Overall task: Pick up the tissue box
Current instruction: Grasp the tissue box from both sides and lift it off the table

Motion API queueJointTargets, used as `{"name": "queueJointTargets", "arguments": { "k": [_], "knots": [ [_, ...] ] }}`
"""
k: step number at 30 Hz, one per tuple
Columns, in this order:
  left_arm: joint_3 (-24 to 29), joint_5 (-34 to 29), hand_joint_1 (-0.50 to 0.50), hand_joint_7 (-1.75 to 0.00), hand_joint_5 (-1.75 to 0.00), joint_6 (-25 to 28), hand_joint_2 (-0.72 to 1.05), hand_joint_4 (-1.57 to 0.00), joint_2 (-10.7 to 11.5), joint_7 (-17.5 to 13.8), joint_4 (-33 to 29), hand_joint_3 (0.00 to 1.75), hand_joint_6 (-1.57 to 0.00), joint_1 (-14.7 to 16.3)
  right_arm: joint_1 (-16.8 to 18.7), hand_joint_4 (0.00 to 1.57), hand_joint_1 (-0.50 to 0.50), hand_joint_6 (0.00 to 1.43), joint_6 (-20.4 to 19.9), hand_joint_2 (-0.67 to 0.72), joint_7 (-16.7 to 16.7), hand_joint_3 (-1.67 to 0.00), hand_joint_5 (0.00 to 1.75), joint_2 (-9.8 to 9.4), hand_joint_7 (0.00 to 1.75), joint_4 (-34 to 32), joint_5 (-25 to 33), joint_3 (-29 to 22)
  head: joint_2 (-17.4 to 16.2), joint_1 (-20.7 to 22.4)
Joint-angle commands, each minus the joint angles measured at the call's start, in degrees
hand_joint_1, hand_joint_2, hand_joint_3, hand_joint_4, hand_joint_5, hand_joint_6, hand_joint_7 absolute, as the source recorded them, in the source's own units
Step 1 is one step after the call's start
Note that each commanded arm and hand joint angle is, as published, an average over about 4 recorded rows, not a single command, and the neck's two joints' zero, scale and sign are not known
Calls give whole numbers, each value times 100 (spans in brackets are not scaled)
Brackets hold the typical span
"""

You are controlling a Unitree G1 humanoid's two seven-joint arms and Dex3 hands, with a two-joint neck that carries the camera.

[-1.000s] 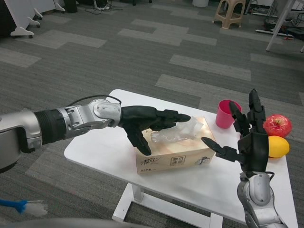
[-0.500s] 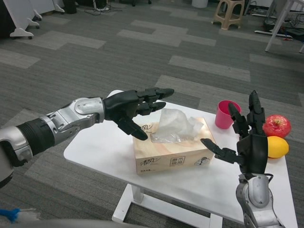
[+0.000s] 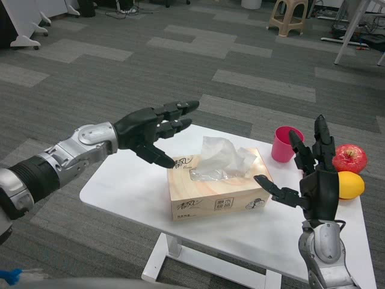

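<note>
The tan tissue box [image 3: 213, 191] lies on the white table [image 3: 129, 189], a crumpled white tissue sticking up from its top slot. My left hand [image 3: 150, 129] hovers above and to the left of the box, fingers spread and pointing right, holding nothing. My right hand [image 3: 313, 177] stands upright just right of the box's end, fingers apart, thumb reaching toward the box without touching it.
A pink cup [image 3: 284, 144] stands behind the right hand. A red apple [image 3: 350, 158] and a yellow lemon [image 3: 351, 185] sit at the table's right edge. A tan stool [image 3: 290, 16] and white furniture legs stand far back on the carpet.
My left hand has lifted off the tissue and drawn back to the upper left, clear of the box. The right hand has stayed put.
</note>
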Motion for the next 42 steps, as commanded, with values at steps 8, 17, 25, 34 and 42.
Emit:
{"name": "queueJointTargets", "arguments": {
  "k": [8, 17, 25, 34, 42],
  "knots": [
    [1025, 72, 50, -3, 0, -18, 105, 0, -301, 0, 447, 9, 0, 939, 44, 34, -21, 0, -39, -29, -25, -32, 10, -26, 7, 90, 13, 11, -34, -28],
    [1239, 208, 50, 0, 0, -26, 105, 0, -571, -6, 933, 9, 0, 1189, 35, 33, -21, 0, -44, -29, 11, -32, 10, -8, 3, 378, 13, 231, -52, -61],
    [1287, 371, 50, 0, 0, -451, 105, 0, -1072, 161, 1425, 9, 0, 1180, 44, 29, -21, 0, -39, -29, 39, -32, 17, -67, 7, 677, 13, 470, -49, -161],
    [1267, 410, 50, -2, 0, -598, 105, 0, -1355, 363, 1750, 9, 0, 1136, 18, 26, -21, 0, -39, -29, 180, -32, 12, 1, 7, 1117, 13, 382, 10, -649],
    [1036, 406, 50, 0, 0, -598, 105, 0, -1450, 416, 1851, 9, 0, 1101, -176, 28, -21, 0, -35, -29, 323, -32, 12, -8, 7, 1776, 13, 433, 44, -777]
  ]
}}
